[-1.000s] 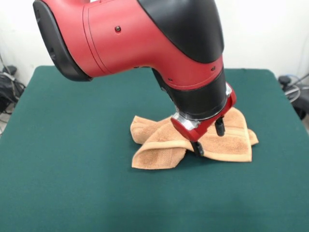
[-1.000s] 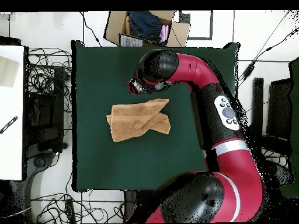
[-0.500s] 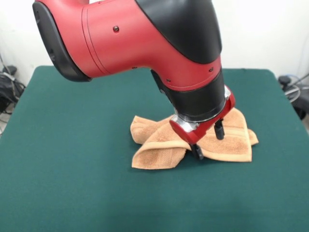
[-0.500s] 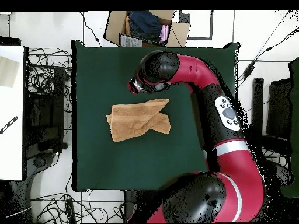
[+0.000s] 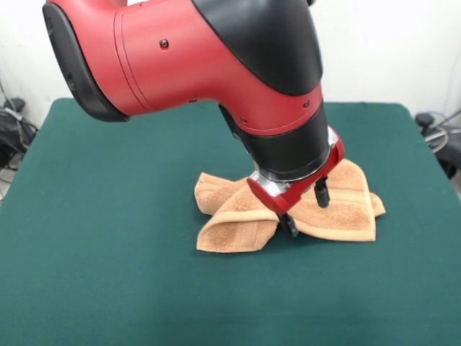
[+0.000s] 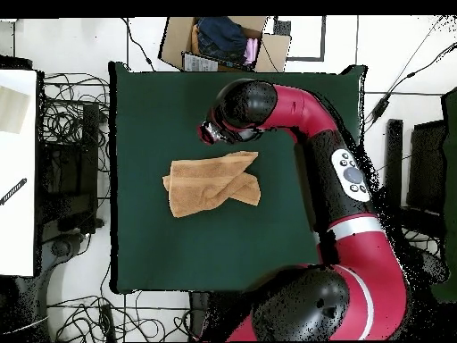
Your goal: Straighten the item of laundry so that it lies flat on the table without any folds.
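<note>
Barely moved from a second ago, gripper (image 5: pixel 303 210) jaws spread, empty beside hand towel (image 5: pixel 238 223); still folded across counter (image 5: pixel 108 288).

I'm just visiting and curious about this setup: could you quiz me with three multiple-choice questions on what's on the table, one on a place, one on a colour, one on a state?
1. Where does the tool sit?
A. Beside the towel
B. Off the table
C. Over a bare corner

2. What colour is the table?
A. White
B. Dark green
C. Red

3. How does the towel lie?
A. Spread flat
B. Rolled into a tube
C. Folded over itself

Answers:
1 A, its two dark fingers point down beside the tan cloth in the overhead view.
2 B, green cloth shows all round the towel.
3 C, layers overlap and cross.
</note>
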`<state>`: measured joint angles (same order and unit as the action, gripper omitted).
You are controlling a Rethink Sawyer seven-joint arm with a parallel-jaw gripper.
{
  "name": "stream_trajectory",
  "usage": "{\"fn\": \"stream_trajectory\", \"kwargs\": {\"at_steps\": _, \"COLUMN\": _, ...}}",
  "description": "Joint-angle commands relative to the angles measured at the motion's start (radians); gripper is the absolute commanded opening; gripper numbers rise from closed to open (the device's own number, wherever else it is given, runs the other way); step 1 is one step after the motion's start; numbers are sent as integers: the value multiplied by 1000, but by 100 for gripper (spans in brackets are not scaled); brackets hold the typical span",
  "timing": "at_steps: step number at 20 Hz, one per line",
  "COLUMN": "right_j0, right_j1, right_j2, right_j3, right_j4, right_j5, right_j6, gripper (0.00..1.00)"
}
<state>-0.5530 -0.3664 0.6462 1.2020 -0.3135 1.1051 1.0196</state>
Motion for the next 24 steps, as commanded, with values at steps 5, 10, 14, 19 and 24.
{"fn": "stream_trajectory", "kwargs": {"at_steps": 5, "right_j0": 3, "right_j1": 1, "right_j2": 56, "right_j3": 53, "right_j4": -22, "right_j5": -7, "right_j6": -141, "gripper": 100}}
{"fn": "stream_trajectory", "kwargs": {"at_steps": 10, "right_j0": 5, "right_j1": 4, "right_j2": 56, "right_j3": 48, "right_j4": -20, "right_j5": 9, "right_j6": -143, "gripper": 100}}
{"fn": "stream_trajectory", "kwargs": {"at_steps": 14, "right_j0": 5, "right_j1": 6, "right_j2": 56, "right_j3": 48, "right_j4": -20, "right_j5": 11, "right_j6": -144, "gripper": 100}}
{"fn": "stream_trajectory", "kwargs": {"at_steps": 19, "right_j0": 3, "right_j1": 5, "right_j2": 54, "right_j3": 57, "right_j4": -20, "right_j5": 7, "right_j6": -141, "gripper": 100}}
{"fn": "stream_trajectory", "kwargs": {"at_steps": 24, "right_j0": 0, "right_j1": 5, "right_j2": 54, "right_j3": 64, "right_j4": -20, "right_j5": 5, "right_j6": -141, "gripper": 100}}
